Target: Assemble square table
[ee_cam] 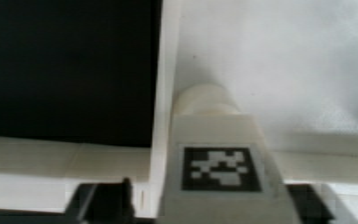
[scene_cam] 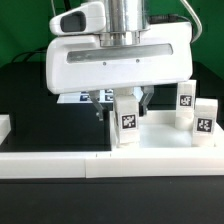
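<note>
My gripper (scene_cam: 122, 100) is closing on a white leg peg (scene_cam: 127, 122) with a black-white tag that stands upright at the near corner of the square table panel (scene_cam: 168, 138), on the exterior view's left side of it. I cannot tell whether the peg's lower end sits in a socket. In the wrist view the peg (ee_cam: 218, 140) fills the middle between the dark fingers (ee_cam: 105, 203), with the panel (ee_cam: 282, 60) behind it. Two more tagged leg pegs (scene_cam: 186, 98) (scene_cam: 204, 118) stand upright at the panel's far right.
Long white bars edge the black surface at the front (scene_cam: 50, 166) and the exterior view's left (scene_cam: 5, 126). The marker board (scene_cam: 78, 98) lies behind, partly hidden by the gripper body. Black table surface (ee_cam: 69, 60) shows beside the panel.
</note>
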`<state>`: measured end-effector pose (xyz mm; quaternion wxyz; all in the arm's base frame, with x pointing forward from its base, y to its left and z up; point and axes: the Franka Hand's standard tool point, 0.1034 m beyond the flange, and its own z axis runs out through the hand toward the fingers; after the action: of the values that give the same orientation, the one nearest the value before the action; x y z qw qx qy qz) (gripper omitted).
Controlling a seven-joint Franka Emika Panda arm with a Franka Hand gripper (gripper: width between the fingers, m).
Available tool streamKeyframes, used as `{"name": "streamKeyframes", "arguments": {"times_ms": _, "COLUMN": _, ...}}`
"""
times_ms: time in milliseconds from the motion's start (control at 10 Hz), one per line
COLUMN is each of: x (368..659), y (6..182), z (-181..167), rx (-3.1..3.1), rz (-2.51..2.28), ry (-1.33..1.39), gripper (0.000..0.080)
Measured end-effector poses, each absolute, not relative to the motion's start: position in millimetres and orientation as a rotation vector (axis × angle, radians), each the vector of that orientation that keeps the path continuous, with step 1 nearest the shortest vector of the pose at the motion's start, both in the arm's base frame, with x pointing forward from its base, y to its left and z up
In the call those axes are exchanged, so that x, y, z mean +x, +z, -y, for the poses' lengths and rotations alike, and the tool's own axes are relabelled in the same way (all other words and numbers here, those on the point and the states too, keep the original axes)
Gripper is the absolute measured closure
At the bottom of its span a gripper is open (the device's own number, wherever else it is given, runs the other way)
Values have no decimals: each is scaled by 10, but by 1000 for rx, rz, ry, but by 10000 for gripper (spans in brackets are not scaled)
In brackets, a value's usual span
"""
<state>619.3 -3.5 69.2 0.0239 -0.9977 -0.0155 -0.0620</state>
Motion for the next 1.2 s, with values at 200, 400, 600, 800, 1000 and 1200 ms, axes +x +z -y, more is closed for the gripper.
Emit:
{"name": "streamKeyframes", "arguments": {"times_ms": 200, "x": 6192, "y": 691, "z": 34, "rx": -3076, "rz": -159, "ry": -186, "gripper": 511}}
{"name": "streamKeyframes", "arguments": {"times_ms": 400, "x": 6195, "y": 692, "z": 23, "rx": -3045, "rz": -392, "ry": -181, "gripper": 511}}
{"name": "streamKeyframes", "arguments": {"times_ms": 600, "x": 6180, "y": 675, "z": -14, "rx": -2939, "rz": -869, "ry": -161, "gripper": 511}}
{"name": "streamKeyframes", "arguments": {"times_ms": 800, "x": 6163, "y": 652, "z": -122, "rx": -2777, "rz": -1305, "ry": -124, "gripper": 511}}
{"name": "streamKeyframes", "arguments": {"times_ms": 1000, "x": 6200, "y": 647, "z": -131, "rx": -2523, "rz": -1724, "ry": -87, "gripper": 511}}
{"name": "streamKeyframes", "arguments": {"times_ms": 1200, "x": 6234, "y": 647, "z": -88, "rx": -2156, "rz": -2111, "ry": -16, "gripper": 511}}
